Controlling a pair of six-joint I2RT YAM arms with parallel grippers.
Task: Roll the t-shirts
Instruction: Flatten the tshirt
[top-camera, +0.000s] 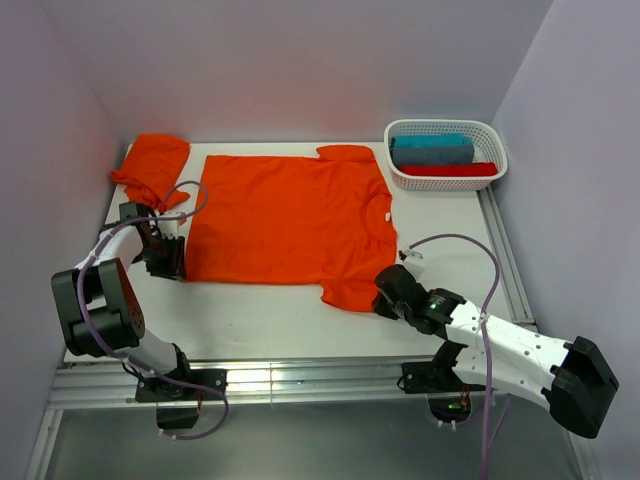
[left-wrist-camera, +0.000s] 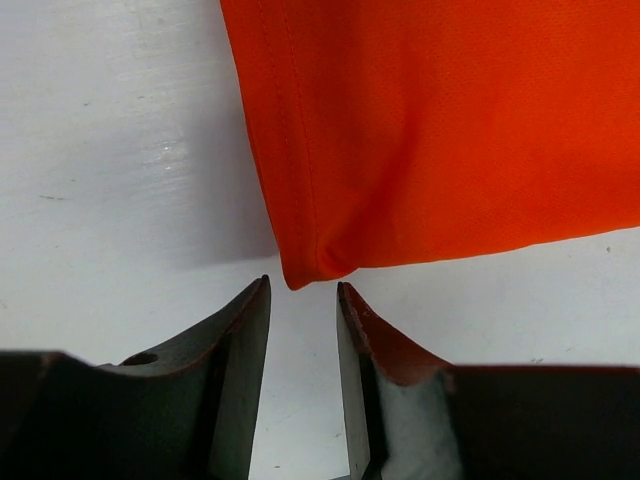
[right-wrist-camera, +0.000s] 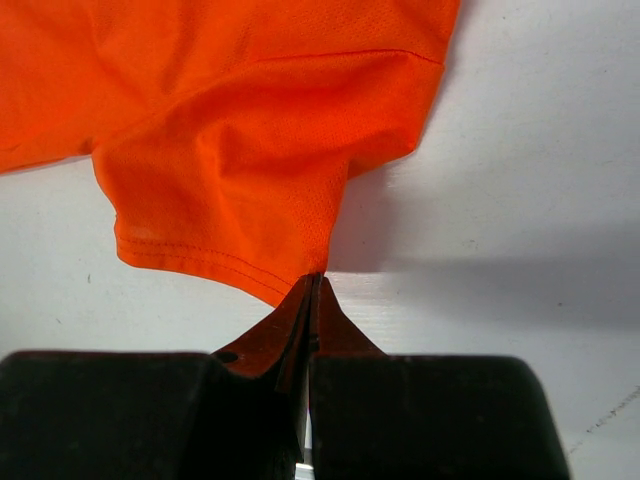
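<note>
Where the overhead camera looks down, one spread t-shirt (top-camera: 285, 215) lies flat in the middle of the white desk (top-camera: 260, 310), and a second, bunched t-shirt (top-camera: 152, 165) sits at the far left corner, apart from it. A white basket (top-camera: 490, 140) holding folded teal, grey and red cloth stands at the far right. The left arm (top-camera: 100, 300) is folded back on itself and reaches forward, with its jaws low at the near left corner of the spread t-shirt. The right arm (top-camera: 500, 345) stretches in from the right, its jaws at the near sleeve (top-camera: 350, 290). From up here I cannot tell how either pair of jaws stands. The left wrist camera fills that in: the left jaws are narrowly parted, with bare desk (left-wrist-camera: 120, 150) visible between them, and the hemmed corner of the spread t-shirt (left-wrist-camera: 430, 130) lies just ahead of their tips, not gripped. The right wrist camera shows the right jaws pressed together on the corner of the sleeve (right-wrist-camera: 230, 190), with the cloth drawn up in folds toward the tips and casting a shadow on the desk (right-wrist-camera: 520, 150).
</note>
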